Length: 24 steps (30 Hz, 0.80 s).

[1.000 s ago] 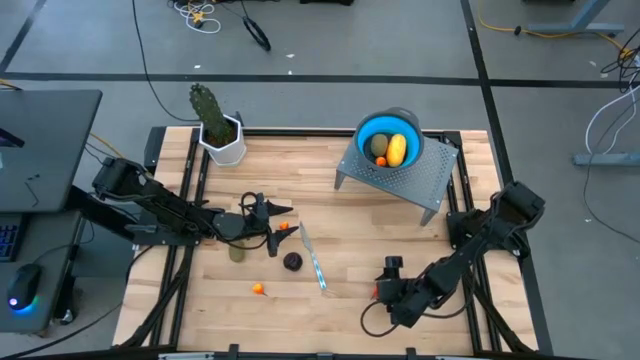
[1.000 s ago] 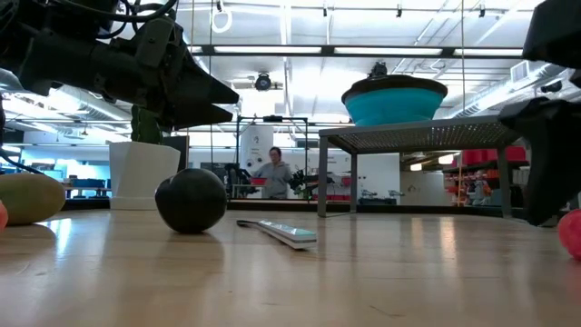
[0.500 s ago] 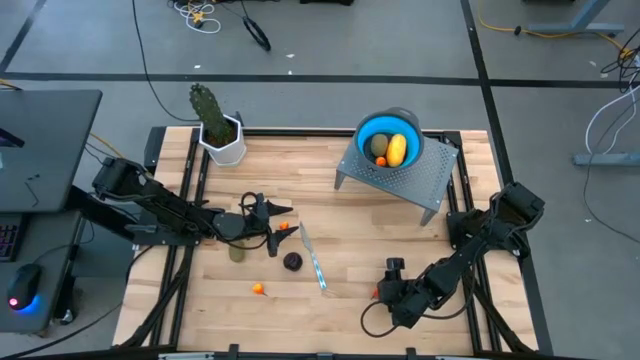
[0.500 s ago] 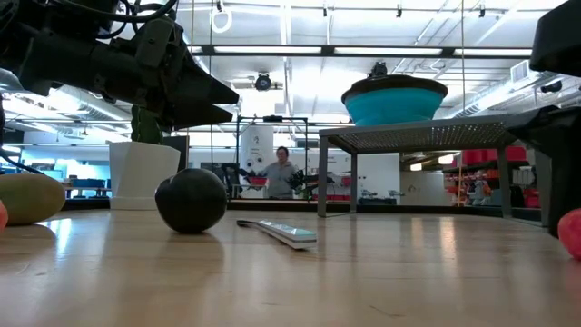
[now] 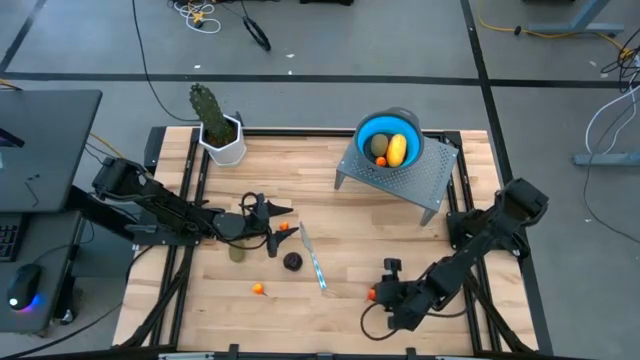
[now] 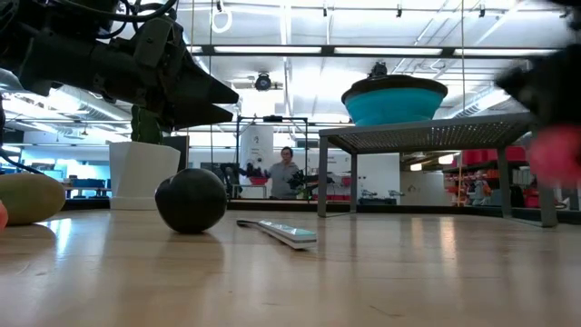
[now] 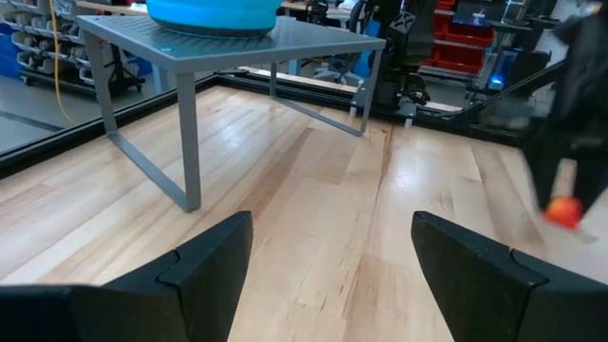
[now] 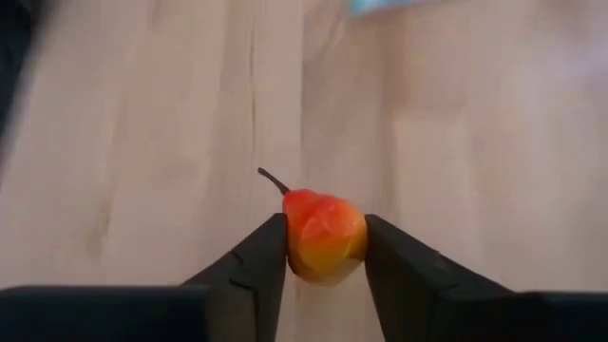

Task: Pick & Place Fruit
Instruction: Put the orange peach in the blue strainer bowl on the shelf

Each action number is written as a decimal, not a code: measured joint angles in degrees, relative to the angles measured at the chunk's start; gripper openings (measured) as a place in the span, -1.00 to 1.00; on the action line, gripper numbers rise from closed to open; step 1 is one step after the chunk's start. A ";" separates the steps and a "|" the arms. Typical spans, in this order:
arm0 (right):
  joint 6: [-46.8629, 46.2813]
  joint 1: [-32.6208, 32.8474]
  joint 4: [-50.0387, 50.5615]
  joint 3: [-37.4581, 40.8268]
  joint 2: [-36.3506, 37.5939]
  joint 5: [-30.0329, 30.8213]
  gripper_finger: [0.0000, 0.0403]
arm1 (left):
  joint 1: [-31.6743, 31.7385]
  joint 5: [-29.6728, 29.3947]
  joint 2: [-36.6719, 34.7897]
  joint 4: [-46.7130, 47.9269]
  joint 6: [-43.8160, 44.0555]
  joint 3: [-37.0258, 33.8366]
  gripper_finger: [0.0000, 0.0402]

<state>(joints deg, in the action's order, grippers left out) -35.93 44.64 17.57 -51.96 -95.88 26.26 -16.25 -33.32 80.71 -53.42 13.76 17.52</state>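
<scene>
Your right gripper (image 8: 325, 249) is pinching a small red-orange fruit (image 8: 323, 235) with a thin dark stem; both fingers (image 8: 256, 261) press against its sides, and the wooden table (image 5: 350, 230) shows below it. In the high view that gripper (image 5: 378, 293) sits near the table's front edge, right of the slim knife (image 5: 313, 260), with the orange piece (image 5: 373, 294) visible at its tip. The low view shows the same piece as a blurred reddish patch (image 6: 556, 154) raised above the tabletop at the right.

Your left gripper (image 5: 284, 218) waits over the left-centre of the table with its fingers (image 7: 214, 261) spread apart and nothing between them.

Remaining fruit, as you will find it:
- A dark purple ball (image 5: 292, 262) rests on the table just left of the knife.
- An olive-brown oval (image 5: 237, 252) lies beneath the left arm, partly covered by it.
- A tiny orange piece (image 5: 284, 227) sits beside the left gripper's tip, and another (image 5: 258, 289) lies nearer the front edge.
- In the blue bowl (image 5: 364, 135) on the grey perforated stand (image 5: 420, 180), a yellow oblong (image 5: 398, 149) rests beside an olive-brown oval (image 5: 379, 146), with a small orange piece (image 5: 381, 160) touching them.

A green cactus (image 5: 207, 108) in a white pot stands at the table's back-left corner. A person (image 6: 287, 174) shows in the room beyond the table.
</scene>
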 joint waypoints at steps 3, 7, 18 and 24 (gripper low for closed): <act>0.82 0.00 4.72 -3.09 3.20 6.59 -0.35 | 0.00 0.01 0.00 -0.01 -0.02 0.00 0.47; 2.38 -0.02 10.31 -7.25 9.37 20.56 -0.36 | 0.00 1.09 0.00 -0.08 -0.02 0.00 0.47; 14.93 -16.16 14.46 -8.49 25.18 42.76 -0.36 | -0.13 1.53 0.00 -0.05 2.12 0.00 0.47; 22.87 -32.94 14.31 -8.49 29.63 32.23 -0.36 | -1.11 1.41 0.00 -0.04 2.01 0.00 0.47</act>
<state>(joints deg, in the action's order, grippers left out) -13.06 11.70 31.88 -60.45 -66.25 58.49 -17.36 -31.91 80.71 -53.46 15.77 17.52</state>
